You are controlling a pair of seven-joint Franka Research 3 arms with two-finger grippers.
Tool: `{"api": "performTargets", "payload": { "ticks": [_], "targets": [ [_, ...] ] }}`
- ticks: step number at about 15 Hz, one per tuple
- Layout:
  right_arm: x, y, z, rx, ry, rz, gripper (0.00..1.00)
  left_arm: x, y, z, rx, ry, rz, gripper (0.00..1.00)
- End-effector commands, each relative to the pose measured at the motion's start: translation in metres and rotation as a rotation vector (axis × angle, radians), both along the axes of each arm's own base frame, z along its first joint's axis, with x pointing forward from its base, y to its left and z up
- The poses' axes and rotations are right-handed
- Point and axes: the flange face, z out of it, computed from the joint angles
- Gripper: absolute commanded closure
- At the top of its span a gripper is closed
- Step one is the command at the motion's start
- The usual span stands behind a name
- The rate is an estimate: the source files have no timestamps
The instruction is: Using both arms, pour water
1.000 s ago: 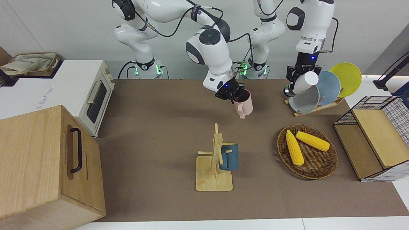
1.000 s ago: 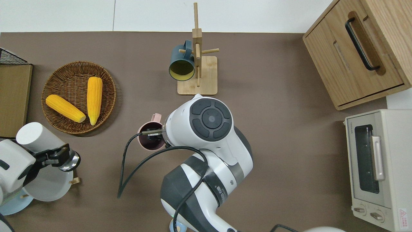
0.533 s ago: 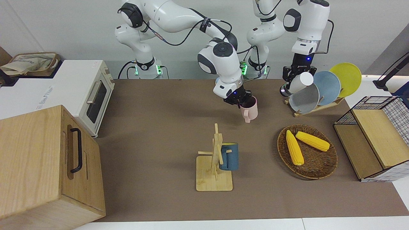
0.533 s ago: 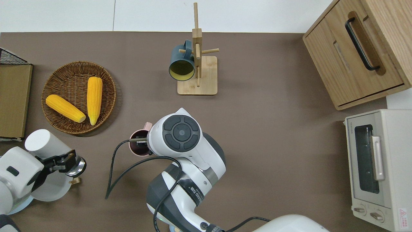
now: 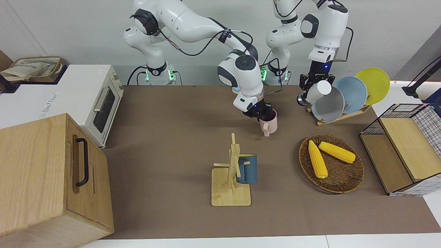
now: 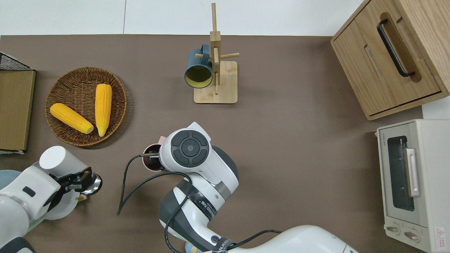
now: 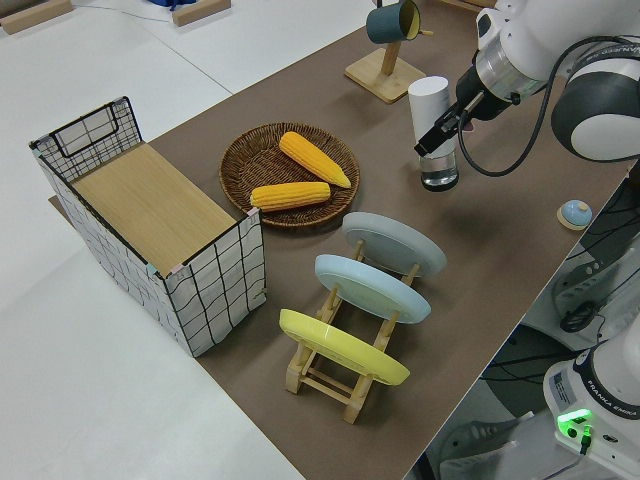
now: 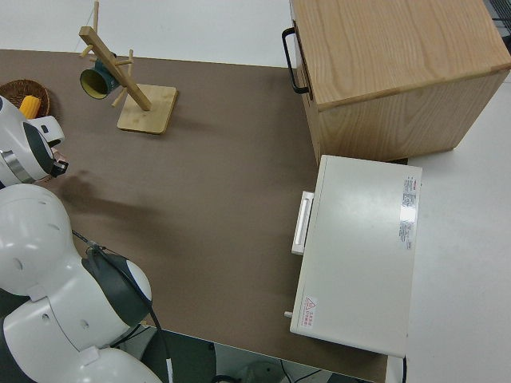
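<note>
My right gripper (image 5: 259, 113) is shut on the rim of a pink mug (image 5: 268, 124), which stands upright low over the middle of the brown table, handle turned away from the robots; whether it touches the table I cannot tell. In the overhead view the arm hides most of the mug (image 6: 150, 163) and of the right gripper (image 6: 152, 155). My left gripper (image 5: 307, 90) is shut on a white bottle (image 5: 318, 90) with a shiny base, held tilted in the air beside the plate rack. The left gripper (image 6: 75, 176) and bottle (image 6: 58, 160) also show overhead, and the bottle (image 7: 430, 110) in the left side view.
A wooden mug rack (image 5: 231, 179) with a blue mug (image 5: 248, 168) stands farther from the robots. A wicker basket (image 5: 341, 182) holds two corn cobs. A plate rack (image 5: 344, 98), a wire crate (image 5: 413, 151), a toaster oven (image 5: 100, 103) and a wooden cabinet (image 5: 51, 179) line the ends.
My right gripper has carried the pink mug lower and toward the left arm's end. My left gripper has carried the bottle toward the mug.
</note>
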Motion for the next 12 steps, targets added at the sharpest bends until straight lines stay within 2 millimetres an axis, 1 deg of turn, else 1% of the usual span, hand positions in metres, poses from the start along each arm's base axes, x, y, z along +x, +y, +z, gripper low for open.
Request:
{"api": "performTargets", "payload": {
  "ticks": [1, 4, 5, 6, 7, 8, 10, 11, 12],
  "targets": [
    [0.0004, 0.0091, -0.0207, -0.022, -0.028, -0.008, 1.0, -0.0088, -0.0013, 0.0112, -0.003, -0.053, 0.005, 1.0],
    [0.001, 0.0085, -0.022, -0.024, -0.026, -0.011, 0.988, -0.0085, -0.0012, 0.0107, -0.002, -0.051, 0.004, 1.0],
    [0.001, 0.0085, -0.022, -0.023, -0.025, -0.013, 0.901, -0.0085, -0.0012, 0.0107, -0.002, -0.051, 0.004, 1.0],
    [0.001, 0.0085, -0.022, -0.023, -0.023, -0.019, 0.79, -0.0085, -0.0012, 0.0107, -0.003, -0.051, 0.005, 1.0],
    [0.001, 0.0085, -0.022, -0.023, -0.02, -0.029, 0.702, -0.0085, -0.0012, 0.0107, -0.003, -0.051, 0.005, 1.0],
    [0.001, 0.0085, -0.022, -0.023, -0.017, -0.038, 0.561, -0.0085, -0.0012, 0.0107, -0.003, -0.051, 0.005, 1.0],
    [0.0016, 0.0077, -0.0224, -0.026, -0.017, -0.045, 0.384, -0.0085, -0.0012, 0.0107, -0.003, -0.051, 0.005, 1.0],
    [0.0016, 0.0077, -0.0234, -0.027, -0.015, -0.045, 0.16, -0.0085, -0.0012, 0.0107, -0.003, -0.051, 0.005, 1.0],
    [0.0015, 0.0077, -0.0236, -0.028, -0.014, -0.045, 0.016, -0.0085, -0.0012, 0.0107, -0.003, -0.051, 0.005, 1.0]
  ]
}}
